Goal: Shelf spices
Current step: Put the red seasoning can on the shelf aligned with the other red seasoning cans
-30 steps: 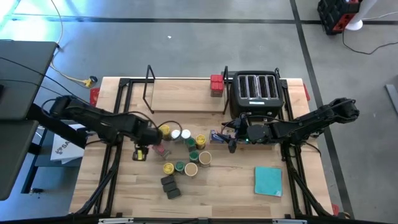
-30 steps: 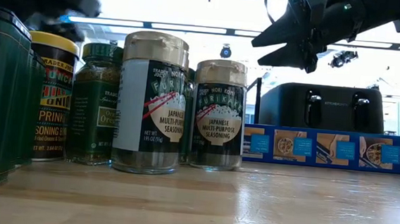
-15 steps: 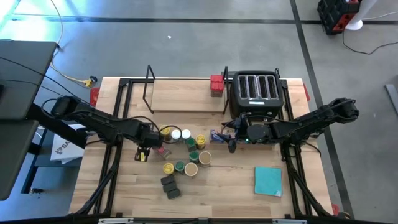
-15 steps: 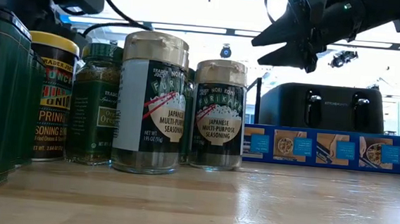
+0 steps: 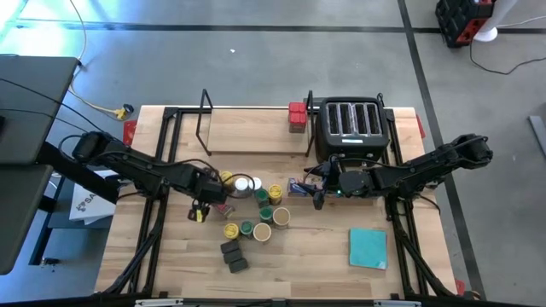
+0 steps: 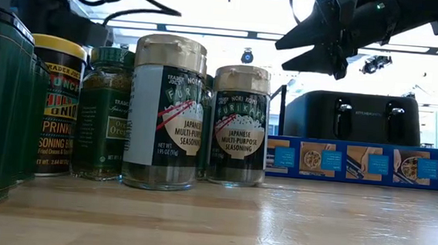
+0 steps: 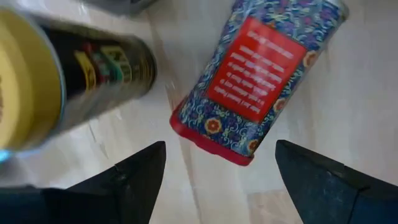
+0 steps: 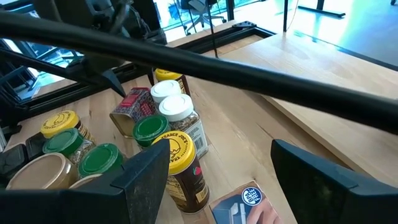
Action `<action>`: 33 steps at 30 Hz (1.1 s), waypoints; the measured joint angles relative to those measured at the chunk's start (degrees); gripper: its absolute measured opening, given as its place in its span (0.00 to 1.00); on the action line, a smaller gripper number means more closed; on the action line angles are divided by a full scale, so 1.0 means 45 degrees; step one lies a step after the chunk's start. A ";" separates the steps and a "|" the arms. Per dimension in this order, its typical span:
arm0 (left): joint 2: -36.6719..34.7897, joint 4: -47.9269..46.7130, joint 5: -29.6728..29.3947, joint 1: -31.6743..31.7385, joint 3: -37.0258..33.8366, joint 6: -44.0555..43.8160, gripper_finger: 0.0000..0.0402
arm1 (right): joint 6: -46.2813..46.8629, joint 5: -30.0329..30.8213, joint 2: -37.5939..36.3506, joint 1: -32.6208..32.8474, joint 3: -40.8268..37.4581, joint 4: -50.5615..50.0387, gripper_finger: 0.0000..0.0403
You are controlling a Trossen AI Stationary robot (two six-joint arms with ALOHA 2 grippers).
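A: Looking straight down, we start nearest the front edge, where three dark grey blocks (image 5: 232, 256) lie at six o'clock from the jar cluster (image 5: 256, 209). What do we make of the teal pad (image 5: 368, 247)?

B: We see it lying flat well off at three o'clock from those blocks, apart from everything else. Just beyond the blocks we count round jars with yellow, green and tan lids, and two white-lidded ones at the far side of the cluster.

A: And the left gripper (image 5: 207, 198)?

B: We find it at nine o'clock of the cluster, low over the wood. Through its wrist camera we see its fingers (image 7: 140, 180) spread apart, with a red patterned tin (image 7: 258, 81) lying on its side just ahead of the gap and not gripped. A yellow-lidded jar (image 7: 56, 81) sits just beside the tin.

A: The right gripper (image 5: 317, 193)?

B: We put it at three o'clock of the cluster, raised above the table, jaws apart and holding nothing. A long blue box (image 6: 363, 163) lies beneath it, in front of the black toaster (image 5: 352, 126).

A: Farthest back?

B: We see the shelf (image 5: 252, 128) at twelve o'clock of the cluster, its pale board bare except for small red tins (image 5: 297, 117) at its right end, just beside the toaster.
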 joint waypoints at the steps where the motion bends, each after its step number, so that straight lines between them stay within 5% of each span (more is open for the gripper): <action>1: 0.0000 0.0056 -0.0025 -0.0037 -0.0002 0.0251 0.75 | 0.0016 0.0000 0.0000 -0.0001 0.0000 0.0002 0.68; 22: 0.1444 0.1882 -0.0364 -0.0167 -0.0495 0.1600 0.74 | 0.0136 -0.0006 0.0000 0.0004 0.0000 -0.0178 0.68; 33: 0.1540 0.0692 0.0131 -0.0183 0.0517 -0.0087 0.51 | 0.0132 -0.0005 0.0000 0.0003 0.0000 -0.0185 0.68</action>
